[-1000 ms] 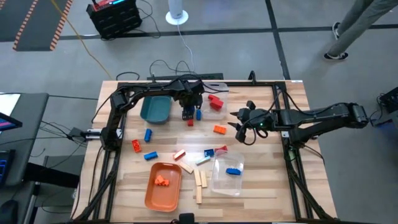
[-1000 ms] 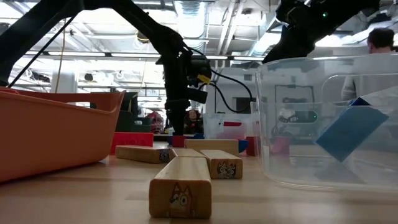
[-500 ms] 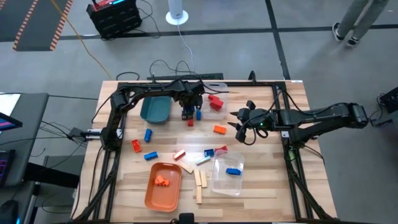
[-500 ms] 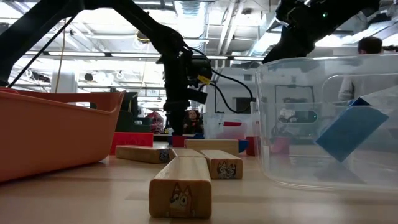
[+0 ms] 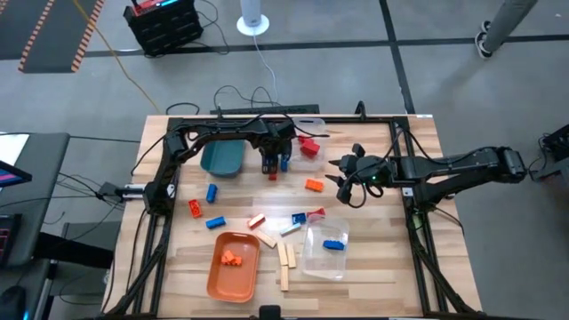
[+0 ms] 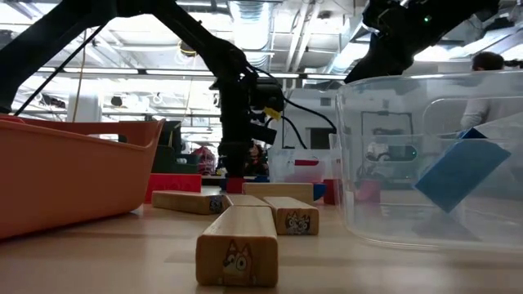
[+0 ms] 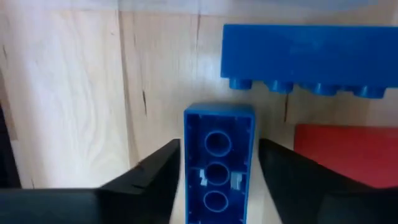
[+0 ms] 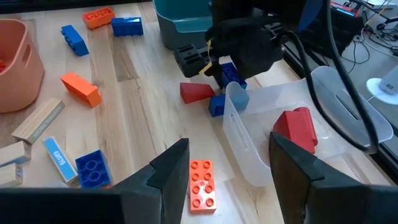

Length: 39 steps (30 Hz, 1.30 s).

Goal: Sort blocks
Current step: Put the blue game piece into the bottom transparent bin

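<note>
Both arms are dark, near black, built of slim tube links with bulkier blocks at the joints. The left arm (image 5: 218, 133) has thin black cables running alongside it, and a small yellow tag shows on its wrist block in the low view. The right arm (image 5: 453, 166) carries a small green light near its wrist, and a thick black cable loops from it. Each gripper ends in two flat, dark, matte fingers with angled tips, as on the right gripper (image 8: 230, 168) and the left gripper (image 7: 217, 171).
</note>
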Available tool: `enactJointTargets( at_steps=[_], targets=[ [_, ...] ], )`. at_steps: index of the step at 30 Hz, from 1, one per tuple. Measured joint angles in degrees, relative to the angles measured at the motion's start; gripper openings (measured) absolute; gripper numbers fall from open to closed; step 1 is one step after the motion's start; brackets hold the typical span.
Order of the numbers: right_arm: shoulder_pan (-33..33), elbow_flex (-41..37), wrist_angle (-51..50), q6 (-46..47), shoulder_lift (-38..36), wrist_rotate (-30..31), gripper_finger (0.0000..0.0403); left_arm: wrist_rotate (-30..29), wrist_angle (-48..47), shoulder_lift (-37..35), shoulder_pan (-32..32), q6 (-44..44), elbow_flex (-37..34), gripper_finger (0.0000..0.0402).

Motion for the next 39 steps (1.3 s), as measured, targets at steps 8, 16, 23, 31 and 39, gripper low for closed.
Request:
enactJointTargets(
  at_steps=[8,16,23,31,39],
  targets=[
    [0.0,0.0,0.0,0.0,0.0,0.0,0.0196,-0.1,-4.1,0.0,0.0,-0.1,1.4,0.0127],
    [0.0,0.0,-0.9,0.2,0.0,0.0,0.0181,2.1,-16.3,-3.2,0.0,0.4,8.6,0.0127],
    [0.1,0.0,0.1,-0.2,0.0,0.0,0.0171,17.8,-18.4,-9.4,-1.8,-0.9,7.9,0.0127],
    [7.0,0.0,11.0,-13.0,1.3,1.6,0.0170,36.1,-8.1,-16.3,-5.2,2.3,-1.4,0.0127],
    [14.4,0.4,31.4,-33.3,13.5,4.3,0.0168,47.5,-6.3,-21.2,-5.6,4.2,-7.1,0.0127]
  ],
)
